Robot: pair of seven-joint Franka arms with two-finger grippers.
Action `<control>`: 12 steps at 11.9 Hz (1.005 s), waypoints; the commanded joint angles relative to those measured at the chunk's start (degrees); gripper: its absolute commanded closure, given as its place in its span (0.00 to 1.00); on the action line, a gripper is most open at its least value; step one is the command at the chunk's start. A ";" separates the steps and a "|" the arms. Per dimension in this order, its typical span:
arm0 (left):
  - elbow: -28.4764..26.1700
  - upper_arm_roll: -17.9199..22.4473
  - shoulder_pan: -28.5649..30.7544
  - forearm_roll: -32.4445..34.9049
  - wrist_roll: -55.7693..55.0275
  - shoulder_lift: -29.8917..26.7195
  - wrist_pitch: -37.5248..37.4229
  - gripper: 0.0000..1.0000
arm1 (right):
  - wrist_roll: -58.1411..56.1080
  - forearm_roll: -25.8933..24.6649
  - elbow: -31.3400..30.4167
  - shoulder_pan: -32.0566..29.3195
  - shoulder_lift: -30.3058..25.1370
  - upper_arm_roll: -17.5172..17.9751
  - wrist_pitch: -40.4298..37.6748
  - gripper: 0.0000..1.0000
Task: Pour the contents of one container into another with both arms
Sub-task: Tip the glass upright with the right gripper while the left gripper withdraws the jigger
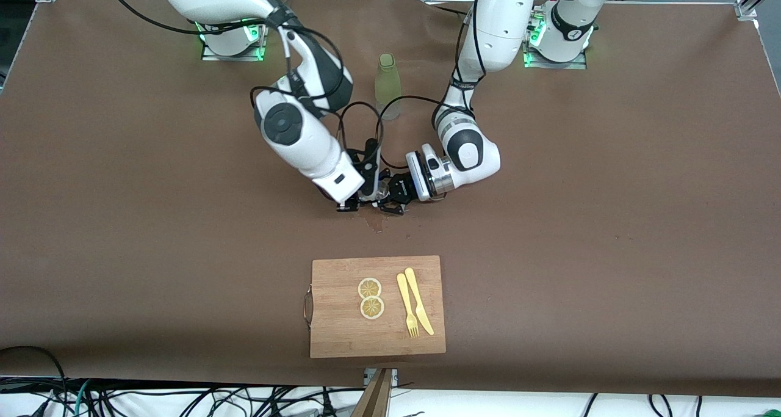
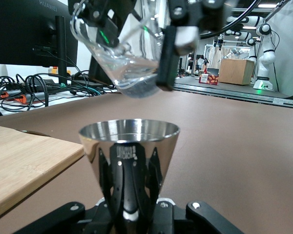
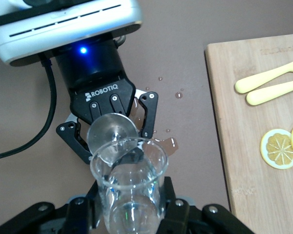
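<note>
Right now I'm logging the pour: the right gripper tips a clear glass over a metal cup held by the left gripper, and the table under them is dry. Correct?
Not quite. The table is wet: the right wrist view shows a small puddle under the grippers. The rest holds: the right gripper tips the clear glass over the metal cup in the left gripper.

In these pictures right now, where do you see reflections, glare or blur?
Left wrist view: the metal cup mirrors the left hand holding it; the background is soft. Right wrist view: a blue light glows on the left hand; the glass beaker glints. Front view: green lights at both bases.
</note>
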 commanded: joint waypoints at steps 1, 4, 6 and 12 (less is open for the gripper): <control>1.05 1.33 -1.41 -5.31 1.12 0.84 0.72 1.00 | -9.06 9.90 -1.02 -4.67 -0.64 0.74 0.57 0.66; 0.53 2.82 -0.19 -3.74 1.12 0.05 0.46 1.00 | -21.98 25.89 -2.25 -9.94 -1.16 0.74 -0.92 0.66; 0.26 2.82 2.18 -0.32 0.95 -1.00 0.37 1.00 | -27.79 33.37 -2.34 -13.89 -1.17 0.74 -4.33 0.66; 0.08 -1.64 14.90 14.18 -1.69 -5.74 -0.42 1.00 | -44.92 48.78 -4.80 -27.78 -0.90 0.39 -20.33 0.66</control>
